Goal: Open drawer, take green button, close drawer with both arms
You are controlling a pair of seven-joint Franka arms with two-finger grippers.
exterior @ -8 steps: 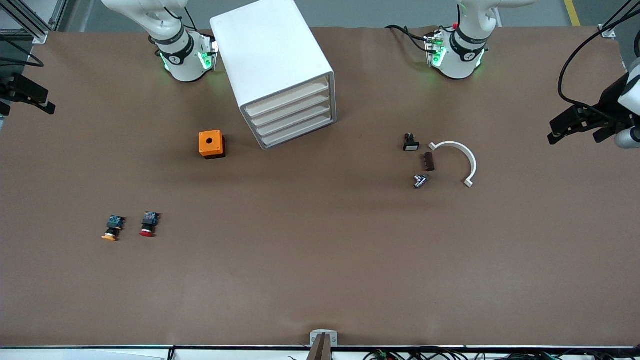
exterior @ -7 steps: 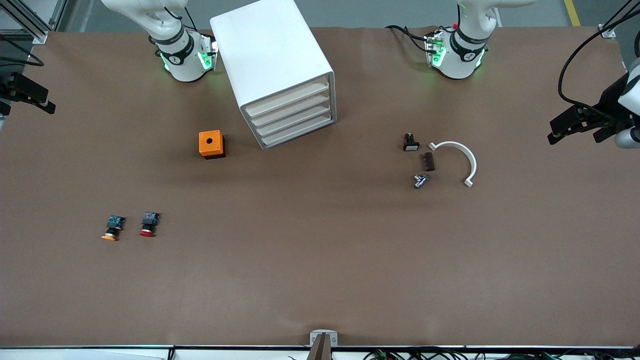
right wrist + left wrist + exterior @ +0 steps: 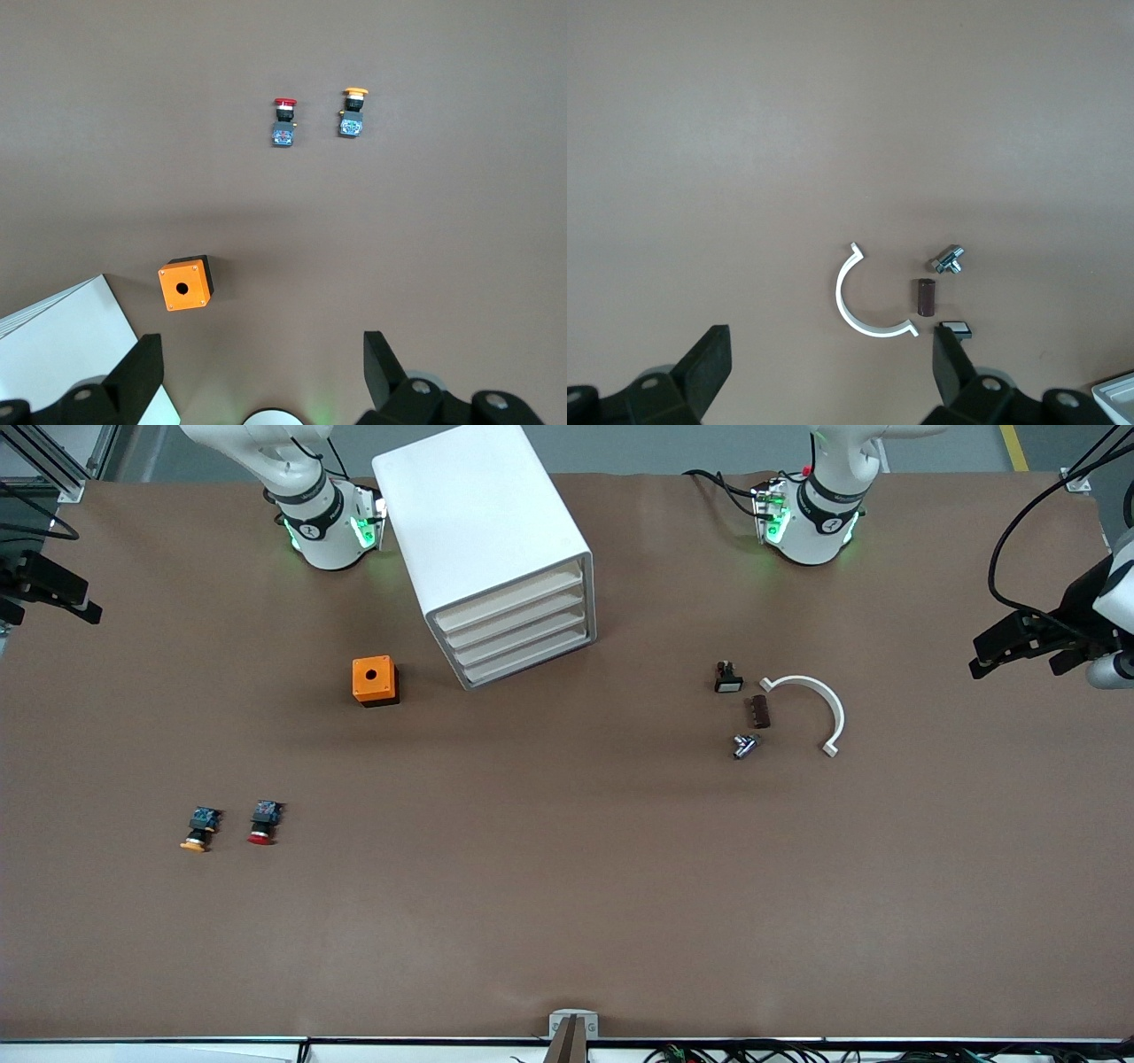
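The light is even and soft, coming from above. On the brown table (image 3: 567,886) the shadows are weak; a faint one lies beside the white cabinet (image 3: 483,549) and the orange box (image 3: 373,679). Green lamps glow at both arm bases in the upper part. The front view is sharp, without glare. Both wrist views look a little softer and dimmer.

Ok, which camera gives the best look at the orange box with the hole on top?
The right wrist view: the orange box is larger there, its hole clear. The front view shows it smaller, beside the cabinet. The left wrist view misses it.
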